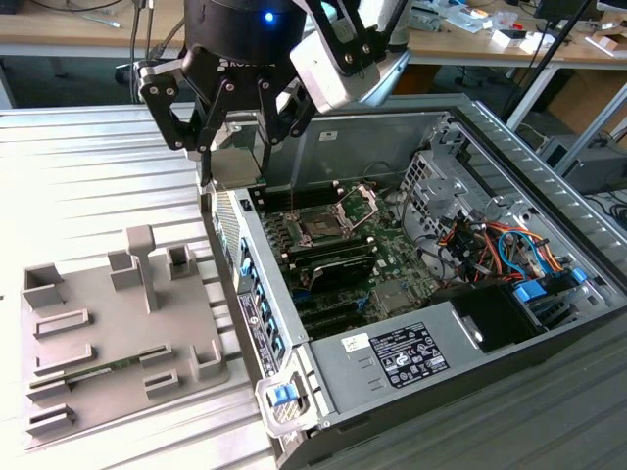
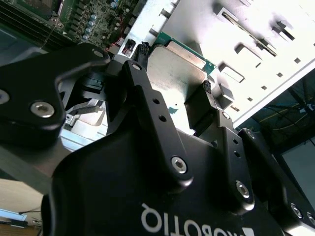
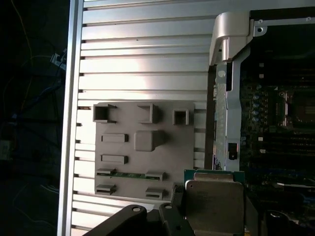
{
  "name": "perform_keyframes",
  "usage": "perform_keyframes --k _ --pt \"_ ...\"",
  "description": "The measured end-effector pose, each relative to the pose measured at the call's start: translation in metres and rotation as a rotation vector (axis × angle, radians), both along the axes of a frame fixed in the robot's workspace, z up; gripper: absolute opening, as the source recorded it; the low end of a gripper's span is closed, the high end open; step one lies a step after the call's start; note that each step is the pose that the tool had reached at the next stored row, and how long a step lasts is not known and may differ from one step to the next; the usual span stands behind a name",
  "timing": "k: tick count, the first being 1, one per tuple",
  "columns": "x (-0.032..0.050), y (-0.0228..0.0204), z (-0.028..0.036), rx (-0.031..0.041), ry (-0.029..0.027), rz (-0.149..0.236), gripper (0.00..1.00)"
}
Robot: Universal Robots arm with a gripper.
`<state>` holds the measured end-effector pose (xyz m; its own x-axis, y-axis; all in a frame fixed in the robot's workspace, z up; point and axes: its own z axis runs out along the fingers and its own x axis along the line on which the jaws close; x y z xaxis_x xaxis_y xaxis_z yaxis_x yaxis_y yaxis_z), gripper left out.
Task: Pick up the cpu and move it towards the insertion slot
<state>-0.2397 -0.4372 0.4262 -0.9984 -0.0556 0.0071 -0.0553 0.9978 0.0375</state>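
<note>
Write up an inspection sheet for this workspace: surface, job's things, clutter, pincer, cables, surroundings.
Surface: ribbed pale metal table, bearing an open computer case and a grey plastic tray.
Job's things: small flat square silvery-topped cpu, held aloft over the case wall nearest the tray. The insertion slot, a square silver-framed socket with a dark centre on the green board, lies apart from the cpu.
Clutter: long thin green memory stick, lying in the tray.
Pincer: black pincer, shut on the cpu at two opposite edges.
Cables: orange and blue cables, bundled inside the case, away from the slot.
Surroundings: wooden bench behind, with small items on it.
</note>
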Motion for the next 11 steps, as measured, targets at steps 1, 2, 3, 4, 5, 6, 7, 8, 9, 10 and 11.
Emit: perform_keyframes --k 1,2,3,4,5,6,7,8,9,10,11 --pt "0.0009 0.0001 0.0 0.0 0.0 0.0 0.55" --pt "0.0015 0.0001 0.0 0.0 0.0 0.0 0.55" --pt "0.0028 0.0001 0.0 0.0 0.0 0.0 0.55" --pt "0.0037 0.0001 -0.0001 0.0 -0.0001 0.0 0.55" --pt "0.0042 0.0002 -0.0001 0.0 -0.0001 0.0 0.55" --pt "0.0049 0.0002 -0.0001 0.0 0.0 0.0 0.55" --pt "0.0056 0.0002 -0.0001 0.0 0.0 0.0 0.55" --pt "0.0063 0.0002 -0.0001 0.0 0.0 0.0 0.55" --pt "0.0075 0.0003 -0.0002 0.0001 0.0001 0.0 0.55" --pt "0.0086 0.0003 -0.0002 0.0001 0.0001 0.0 0.55" --pt "0.0095 0.0004 -0.0002 0.0 0.0 0.0 0.55"
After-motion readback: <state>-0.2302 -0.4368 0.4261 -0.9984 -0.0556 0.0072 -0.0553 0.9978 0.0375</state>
